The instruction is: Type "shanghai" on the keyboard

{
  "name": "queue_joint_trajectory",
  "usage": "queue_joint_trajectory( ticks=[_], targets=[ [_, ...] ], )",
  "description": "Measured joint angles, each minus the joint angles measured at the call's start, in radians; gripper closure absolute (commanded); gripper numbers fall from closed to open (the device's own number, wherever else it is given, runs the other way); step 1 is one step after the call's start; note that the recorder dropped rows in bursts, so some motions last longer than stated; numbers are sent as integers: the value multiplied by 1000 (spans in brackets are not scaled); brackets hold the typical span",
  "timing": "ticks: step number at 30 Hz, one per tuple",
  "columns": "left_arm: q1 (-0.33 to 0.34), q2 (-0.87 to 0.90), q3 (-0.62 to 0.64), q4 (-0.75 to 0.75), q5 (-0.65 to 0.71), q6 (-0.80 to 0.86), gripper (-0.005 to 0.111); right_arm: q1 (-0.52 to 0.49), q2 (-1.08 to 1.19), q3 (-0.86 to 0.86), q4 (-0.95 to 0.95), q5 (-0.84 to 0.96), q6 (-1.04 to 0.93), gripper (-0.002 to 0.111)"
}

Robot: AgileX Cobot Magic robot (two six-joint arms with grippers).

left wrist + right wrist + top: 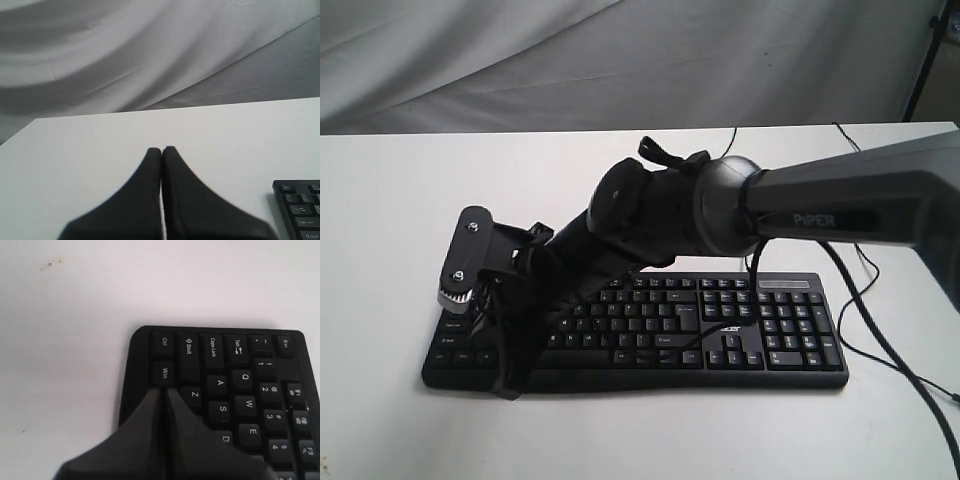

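Observation:
The black keyboard (720, 325) with white legends lies across the white table (400, 200). My right arm (820, 205) reaches over it from the right to its left end. The right gripper (507, 390) points down there, shut with nothing in it. In the right wrist view the right gripper (164, 389) has its tips over the bottom row, just below the Win key (164, 373) and beside Z (195, 395); whether they touch a key is not visible. The left gripper (161, 149) is shut and empty above bare table, with a corner of the keyboard (300, 210) off to its side.
Thin black cables (880, 350) trail over the table to the right of the keyboard and behind the arm. A grey cloth backdrop (620, 60) hangs behind the table's far edge. A dark stand leg (925, 60) shows at the back right.

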Motion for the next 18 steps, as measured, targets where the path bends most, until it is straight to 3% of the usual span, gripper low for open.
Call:
queue_joint_trajectory(
  ticks=[9,18],
  targets=[
    [0,0,0,0,0,0,106,16,29,-102,-49,-12,92,108],
    [0,0,0,0,0,0,106,16,171,-319,-255,84,312,108]
  ],
)
